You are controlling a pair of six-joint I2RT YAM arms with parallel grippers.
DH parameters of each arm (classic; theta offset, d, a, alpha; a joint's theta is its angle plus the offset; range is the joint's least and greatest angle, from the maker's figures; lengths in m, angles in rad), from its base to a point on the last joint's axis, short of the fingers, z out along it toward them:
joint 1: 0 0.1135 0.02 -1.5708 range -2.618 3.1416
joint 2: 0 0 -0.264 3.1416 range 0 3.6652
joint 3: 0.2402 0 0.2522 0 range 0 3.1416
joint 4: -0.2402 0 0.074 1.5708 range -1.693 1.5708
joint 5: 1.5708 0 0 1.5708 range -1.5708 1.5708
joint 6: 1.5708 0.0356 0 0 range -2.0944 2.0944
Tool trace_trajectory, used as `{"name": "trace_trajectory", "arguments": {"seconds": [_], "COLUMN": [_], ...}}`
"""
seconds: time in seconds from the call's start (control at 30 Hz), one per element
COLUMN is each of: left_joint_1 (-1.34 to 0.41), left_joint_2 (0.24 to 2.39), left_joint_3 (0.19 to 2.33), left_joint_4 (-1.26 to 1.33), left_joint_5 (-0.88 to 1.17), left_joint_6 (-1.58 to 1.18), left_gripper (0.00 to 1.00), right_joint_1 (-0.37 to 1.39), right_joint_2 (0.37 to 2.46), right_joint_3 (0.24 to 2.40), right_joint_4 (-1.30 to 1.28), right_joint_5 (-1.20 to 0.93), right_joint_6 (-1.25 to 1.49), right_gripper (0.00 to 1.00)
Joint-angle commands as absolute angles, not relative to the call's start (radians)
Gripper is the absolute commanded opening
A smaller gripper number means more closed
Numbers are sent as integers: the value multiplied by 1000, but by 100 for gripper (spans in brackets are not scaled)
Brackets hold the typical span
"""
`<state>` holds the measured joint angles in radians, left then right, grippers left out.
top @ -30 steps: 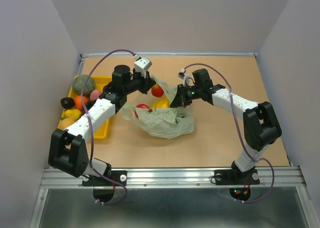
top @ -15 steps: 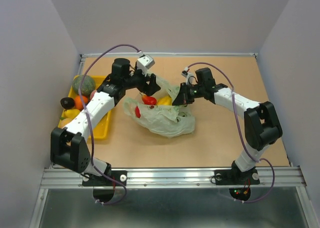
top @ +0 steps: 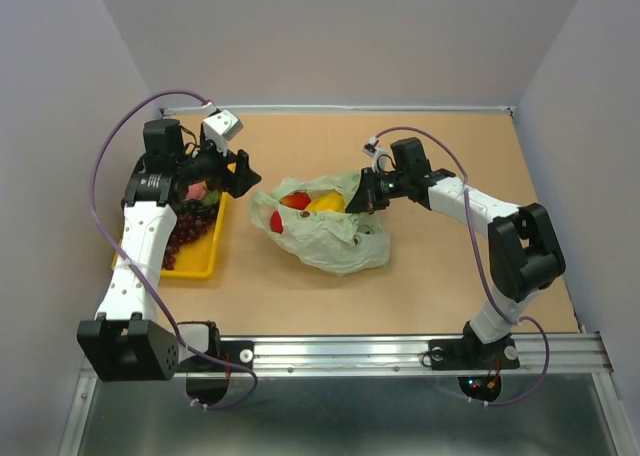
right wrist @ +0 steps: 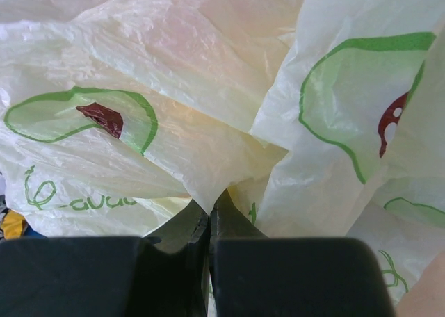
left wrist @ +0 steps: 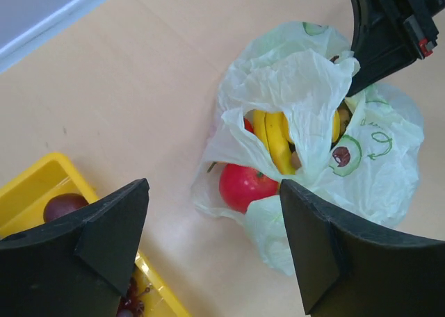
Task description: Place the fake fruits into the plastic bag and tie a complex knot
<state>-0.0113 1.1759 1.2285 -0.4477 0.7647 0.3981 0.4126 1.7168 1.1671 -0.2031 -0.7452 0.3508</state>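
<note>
The pale green plastic bag (top: 335, 241) lies mid-table with its mouth open toward the left. Inside it show a red apple (left wrist: 247, 186) and a yellow banana (left wrist: 274, 140); both fake fruits also show from above, the apple (top: 297, 200) beside the banana (top: 322, 204). My right gripper (right wrist: 210, 209) is shut on a fold of the bag's rim (right wrist: 208, 143), at the bag's upper right edge (top: 362, 198). My left gripper (top: 232, 179) hangs open and empty over the tray's far right corner, left of the bag; its fingers (left wrist: 104, 247) frame table and part of the bag. No knot is in view.
A yellow tray (top: 195, 266) at the left holds purple grapes (top: 185, 231) and a dark red fruit (left wrist: 64, 207). Grey walls close in the left, back and right sides. A metal rail (top: 340, 351) runs along the near edge.
My left gripper opened, left the red apple in the bag, and its arm swung left from over the bag to the tray. The right gripper kept its hold on the bag.
</note>
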Motion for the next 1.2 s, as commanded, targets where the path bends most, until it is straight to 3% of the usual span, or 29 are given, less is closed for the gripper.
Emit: {"name": "trace_trajectory", "arguments": {"seconds": [0.0, 0.17, 0.57, 0.7, 1.0, 1.17], "left_joint_1": [-20, -44, -202, -207, -167, -167], "left_joint_2": [1264, 1338, 1365, 1396, 1370, 1328], "left_joint_3": [1290, 1338, 1293, 1321, 1339, 1301], "left_joint_4": [-500, -624, -545, -604, -759, -717], "left_joint_5": [853, 911, 874, 874, 884, 890], "left_joint_6": [506, 725, 781, 821, 870, 799], "left_gripper": [88, 92, 91, 88, 91, 91], "right_joint_1": [414, 414, 416, 416, 416, 416], "right_joint_2": [1660, 1658, 1654, 1652, 1628, 1621], "right_joint_3": [1152, 1160, 1180, 1186, 1192, 1193], "right_joint_4": [-164, -166, -189, -206, -239, -250], "right_joint_5": [-738, -735, -723, -712, -672, -675], "right_joint_6": [321, 308, 262, 244, 187, 170], "right_gripper": [1, 1, 2, 2, 2, 2]}}
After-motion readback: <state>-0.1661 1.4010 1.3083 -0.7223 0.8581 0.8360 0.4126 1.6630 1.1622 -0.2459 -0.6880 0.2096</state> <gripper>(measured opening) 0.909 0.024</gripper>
